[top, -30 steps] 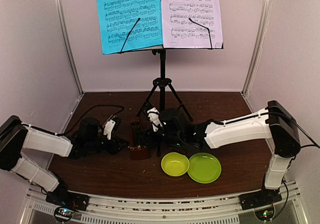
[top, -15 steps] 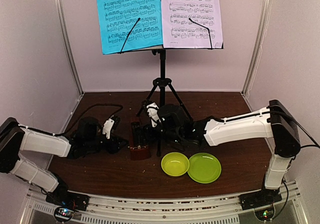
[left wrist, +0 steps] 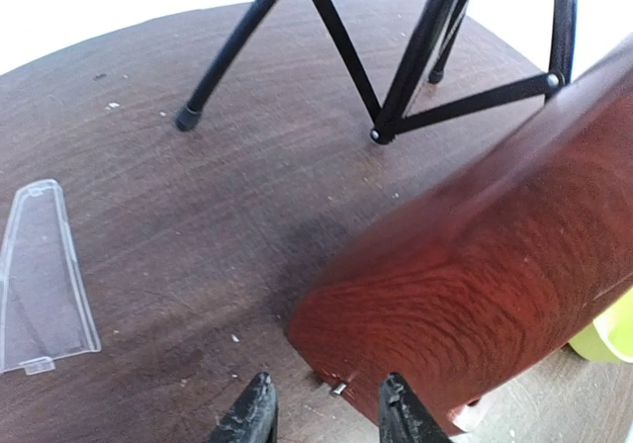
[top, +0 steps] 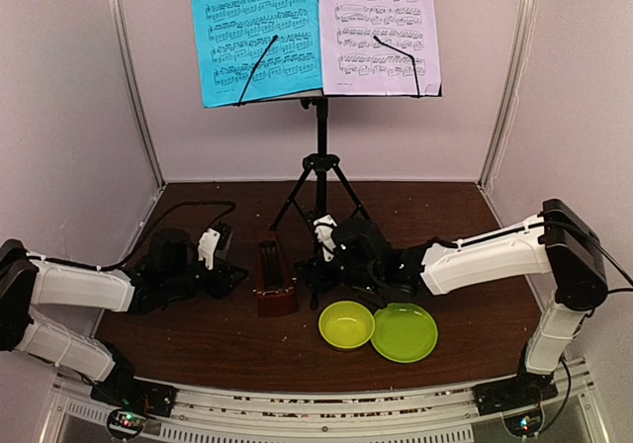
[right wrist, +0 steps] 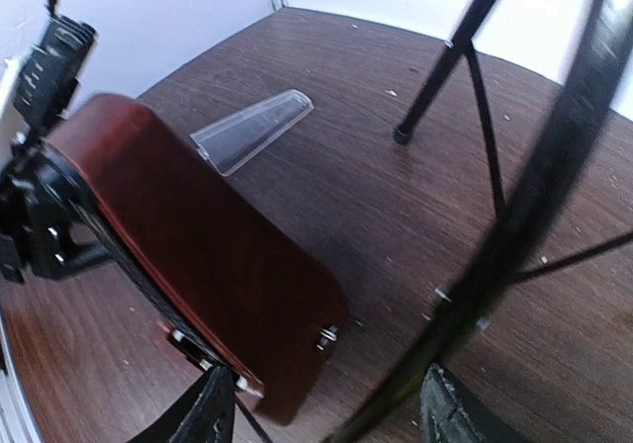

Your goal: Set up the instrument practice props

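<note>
The black tripod music stand (top: 320, 166) stands at the back centre. A blue sheet (top: 255, 33) and a pale lilac sheet (top: 376, 28) rest on its desk under two wire clips. The brown wooden metronome (top: 275, 283) stands in front of the tripod, and its clear cover (left wrist: 40, 275) lies flat on the table apart from it. My left gripper (left wrist: 326, 418) is open just short of the metronome's (left wrist: 465, 295) lower corner. From the other side my right gripper (right wrist: 326, 418) is open, with a blurred tripod leg (right wrist: 534, 196) crossing between its fingers and the metronome (right wrist: 198, 255) by the left finger.
A yellow-green bowl (top: 346, 324) and a green plate (top: 404, 332) sit side by side just in front of my right arm. The tripod's spread legs (left wrist: 237, 57) stand close behind the metronome. White walls enclose the brown table (top: 198, 334) on three sides.
My right gripper has shifted right, away from the metronome's top. My left arm has drawn back slightly to the left. The metronome has stayed in place.
</note>
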Available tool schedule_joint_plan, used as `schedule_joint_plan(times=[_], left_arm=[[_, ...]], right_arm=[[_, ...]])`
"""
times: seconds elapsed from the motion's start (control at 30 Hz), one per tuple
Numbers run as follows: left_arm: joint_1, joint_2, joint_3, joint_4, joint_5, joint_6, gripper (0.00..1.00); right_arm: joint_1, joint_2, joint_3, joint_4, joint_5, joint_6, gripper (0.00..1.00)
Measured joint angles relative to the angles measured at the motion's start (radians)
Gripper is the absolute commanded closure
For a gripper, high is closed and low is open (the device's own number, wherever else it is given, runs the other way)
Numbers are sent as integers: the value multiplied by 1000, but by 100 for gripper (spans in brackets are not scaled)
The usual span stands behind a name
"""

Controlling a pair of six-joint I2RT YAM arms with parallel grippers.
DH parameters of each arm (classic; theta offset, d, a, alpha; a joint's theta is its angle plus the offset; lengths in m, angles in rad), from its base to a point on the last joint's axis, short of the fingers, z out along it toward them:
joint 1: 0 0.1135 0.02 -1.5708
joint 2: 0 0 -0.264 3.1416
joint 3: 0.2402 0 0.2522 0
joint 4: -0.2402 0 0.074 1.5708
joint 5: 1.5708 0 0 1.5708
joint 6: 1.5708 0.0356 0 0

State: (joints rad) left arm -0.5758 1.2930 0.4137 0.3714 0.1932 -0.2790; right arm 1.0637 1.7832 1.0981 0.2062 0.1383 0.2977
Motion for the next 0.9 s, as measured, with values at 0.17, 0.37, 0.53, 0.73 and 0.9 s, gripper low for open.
schedule_joint_plan(times=[0.17, 0.37, 0.53, 0.73, 0.9], left_arm=[[3, -34, 0, -7, -39, -4, 63], [25, -58, 0, -13, -79, -18, 63], [63, -73, 0, -44, -113, -39, 61], [145, -138, 0, -103, -164, -76, 60], [193, -219, 26, -167, -202, -91, 58]], right_arm=[[-21, -30, -71, 5, 26, 14, 35], [-32, -56, -116, 9, 32, 23, 33], [-37, -108, -117, 20, 13, 23, 28], [-69, -196, -137, 61, -50, 27, 15], [-98, -265, -166, 87, -98, 31, 6]])
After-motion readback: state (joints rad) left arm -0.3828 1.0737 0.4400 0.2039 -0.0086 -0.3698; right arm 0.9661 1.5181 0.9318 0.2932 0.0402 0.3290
